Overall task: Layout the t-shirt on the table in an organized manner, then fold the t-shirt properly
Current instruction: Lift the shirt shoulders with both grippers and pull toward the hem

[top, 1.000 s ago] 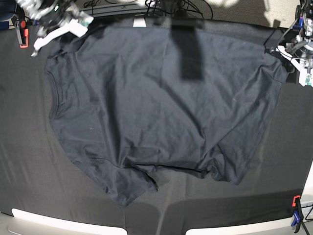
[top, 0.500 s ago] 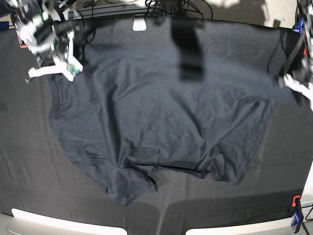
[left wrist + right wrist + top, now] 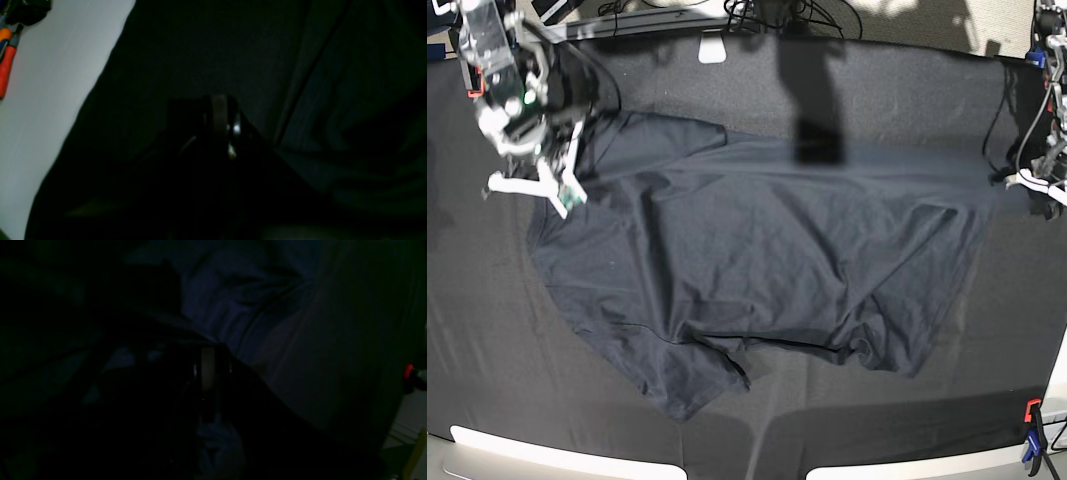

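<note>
Base view: the t-shirt (image 3: 757, 260) lies spread across the middle of the black-clothed worktop (image 3: 487, 330), its far edge lifted and pulled taut between the two arms. The right pincer (image 3: 552, 170), pressed together, pinches the shirt's far corner on the view's left. The left pincer (image 3: 1027, 178), at the view's right edge, is also pressed together; the stretched hem runs toward it, though I cannot tell whether cloth sits between its tips. Both wrist views are too dark to settle it. A red clamp (image 3: 1032, 408) grips the near rim.
</note>
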Controlling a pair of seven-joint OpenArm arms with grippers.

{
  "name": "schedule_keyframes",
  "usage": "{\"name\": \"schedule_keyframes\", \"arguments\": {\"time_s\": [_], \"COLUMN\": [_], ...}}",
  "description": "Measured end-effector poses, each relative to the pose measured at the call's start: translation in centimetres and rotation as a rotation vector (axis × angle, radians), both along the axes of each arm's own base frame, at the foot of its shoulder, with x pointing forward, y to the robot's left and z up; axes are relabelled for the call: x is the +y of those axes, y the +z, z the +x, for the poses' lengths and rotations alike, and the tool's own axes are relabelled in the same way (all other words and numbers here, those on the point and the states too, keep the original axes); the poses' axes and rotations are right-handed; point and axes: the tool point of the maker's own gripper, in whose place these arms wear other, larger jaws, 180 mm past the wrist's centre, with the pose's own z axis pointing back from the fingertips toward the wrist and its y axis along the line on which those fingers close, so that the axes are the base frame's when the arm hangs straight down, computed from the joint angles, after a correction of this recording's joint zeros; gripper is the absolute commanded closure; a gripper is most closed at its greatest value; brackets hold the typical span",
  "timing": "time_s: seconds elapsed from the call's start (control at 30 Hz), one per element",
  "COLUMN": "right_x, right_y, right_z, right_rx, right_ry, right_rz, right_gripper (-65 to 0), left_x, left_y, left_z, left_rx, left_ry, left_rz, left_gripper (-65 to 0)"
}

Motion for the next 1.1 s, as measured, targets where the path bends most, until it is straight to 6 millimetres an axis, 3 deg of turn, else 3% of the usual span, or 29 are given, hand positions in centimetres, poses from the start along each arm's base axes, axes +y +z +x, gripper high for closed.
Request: {"name": "schedule_keyframes", "arguments": {"time_s": [0.23, 0.6, 0.73, 0.97, 1.1], "right_x": [-0.7, -0.7, -0.7, -0.7, -0.8], "right_y": [0.9, 0.8, 0.8, 0.8, 0.8], "right_z": [1.0, 0.9, 0.9, 0.9, 0.9], "right_rx": [-0.032, -0.027, -0.027, -0.025, -0.025], "right_ry": [-0.017, -0.02, -0.02, -0.021, -0.022], "right_rz": [-0.006, -0.008, -0.008, -0.009, -0.01], "right_gripper": [0.0, 0.0, 0.0, 0.0, 0.0], "left_x": [0.0, 0.0, 0.0, -0.2, 1.5], "left_y": [1.0, -3.0, -4.7, -6.1, -5.2], "left_z": [1.4, -2.4, -4.3, -6.5, -7.1], "left_rx": [-0.031, 0.177, 0.284, 0.342, 0.305], "left_ry": [-0.003, 0.014, 0.027, 0.033, 0.096], "left_rz": [-0.004, -0.03, -0.055, -0.082, -0.119], "left_gripper": [0.0, 0.0, -17.4, -18.7, -18.3]}}
